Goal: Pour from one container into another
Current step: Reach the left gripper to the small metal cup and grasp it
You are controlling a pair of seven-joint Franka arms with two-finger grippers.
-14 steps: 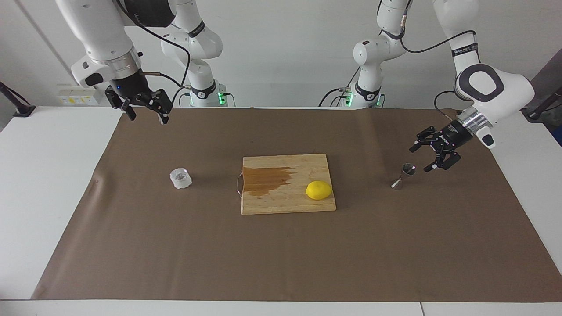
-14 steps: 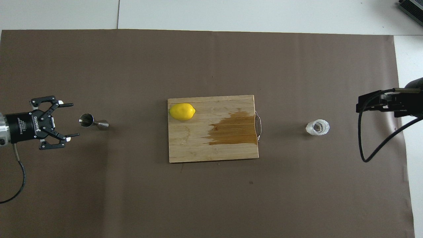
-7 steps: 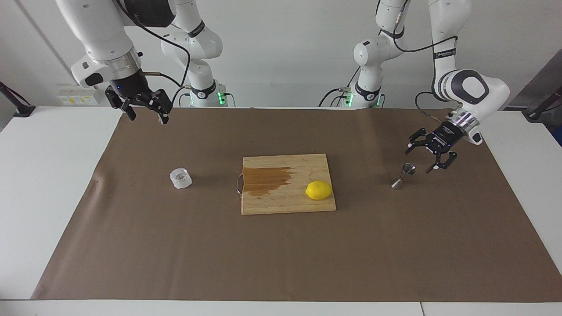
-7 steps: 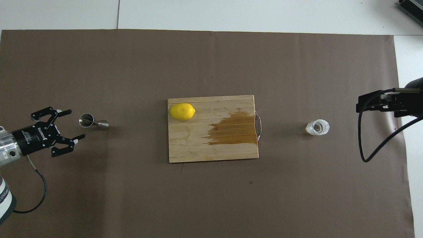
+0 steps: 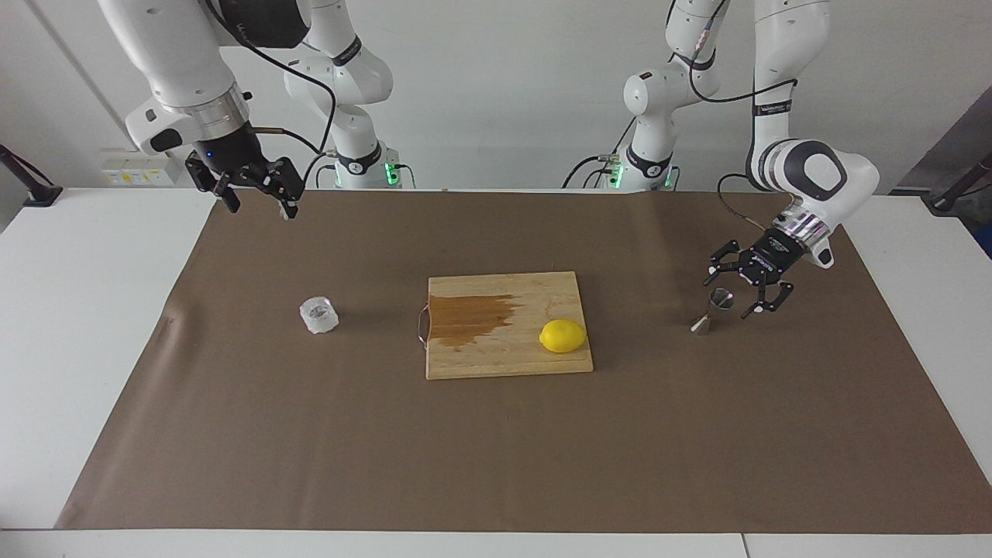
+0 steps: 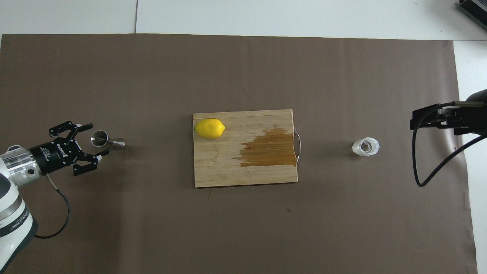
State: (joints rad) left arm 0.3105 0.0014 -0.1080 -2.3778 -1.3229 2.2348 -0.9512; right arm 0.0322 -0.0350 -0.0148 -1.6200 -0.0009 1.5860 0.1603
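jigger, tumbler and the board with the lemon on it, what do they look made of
Jigger: looks like polished steel, silvery and shiny, with bright glints on its cones.
Tumbler: seems clear glass, see-through with textured, faceted sides; clear plastic cannot be ruled out.
Board: pale wood with visible grain, a dark brown stain across part of it, apparently unvarnished, and a thin metal-looking handle at one end.

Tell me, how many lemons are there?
1. The lemon lies on the cutting board, at the corner toward the left arm's end. Nothing seems to hide another.

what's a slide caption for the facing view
Open left gripper closes in beside the steel jigger; glass tumbler waits untouched.
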